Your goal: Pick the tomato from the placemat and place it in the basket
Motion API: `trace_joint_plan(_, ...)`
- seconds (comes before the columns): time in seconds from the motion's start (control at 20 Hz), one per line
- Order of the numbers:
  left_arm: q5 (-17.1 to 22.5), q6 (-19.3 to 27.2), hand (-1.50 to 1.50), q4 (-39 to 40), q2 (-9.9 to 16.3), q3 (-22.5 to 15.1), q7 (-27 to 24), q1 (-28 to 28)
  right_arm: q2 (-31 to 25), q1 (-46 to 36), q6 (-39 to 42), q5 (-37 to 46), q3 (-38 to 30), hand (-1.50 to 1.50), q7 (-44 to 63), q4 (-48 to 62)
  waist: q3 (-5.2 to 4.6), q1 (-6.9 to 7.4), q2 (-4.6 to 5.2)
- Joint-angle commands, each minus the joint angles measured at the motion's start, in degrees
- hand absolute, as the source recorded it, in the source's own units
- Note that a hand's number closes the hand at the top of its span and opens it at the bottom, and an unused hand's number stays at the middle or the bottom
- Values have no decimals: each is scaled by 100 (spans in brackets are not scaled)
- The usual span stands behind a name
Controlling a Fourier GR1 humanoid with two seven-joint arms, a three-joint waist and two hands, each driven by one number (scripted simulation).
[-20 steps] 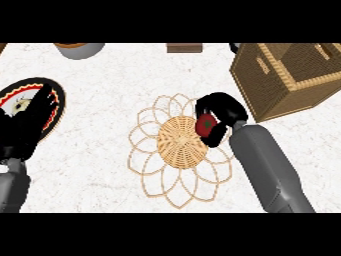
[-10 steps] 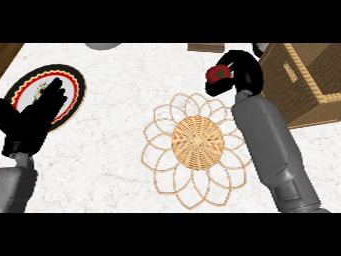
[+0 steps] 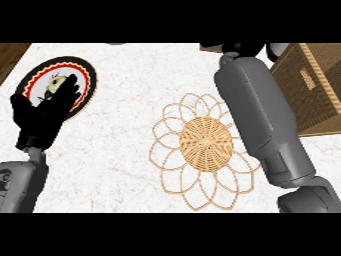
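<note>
The woven flower-shaped placemat (image 3: 202, 145) lies on the white counter with nothing on it. The tomato is not visible anywhere. My right forearm (image 3: 258, 110) stretches up across the view past the placemat. Only the base of my right hand (image 3: 241, 49) shows at the top edge, left of the wicker basket (image 3: 328, 85); what it holds is cut off. My left hand (image 3: 44, 112) is open, fingers up, at the left, over the lower edge of a patterned plate.
A round plate (image 3: 69, 75) with a red and black rim lies at the back left. The counter's left edge (image 3: 3, 65) gives way to dark wood. A small grey object (image 3: 278, 48) shows at the top beside the basket.
My right hand lifted the tomato off the placemat and carried it up and toward the basket, now out past the top edge. The view has shifted, so everything sits more to the right.
</note>
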Motion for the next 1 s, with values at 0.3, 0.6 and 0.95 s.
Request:
trace_joint_plan(0.3,46,38,0,53,31,100,113,-232,-325,-1620,-274,1862,-155,150,2455,1196,5,-88,10)
trace_joint_plan(0.6,-66,128,0,76,-67,13,42,-225,-802,-2126,-97,2514,-328,150,2825,1599,15,-98,54)
trace_joint_plan(0.95,-60,83,0,66,51,76,105,-214,-1209,-2262,371,3298,-418,150,3437,2106,19,-173,24)
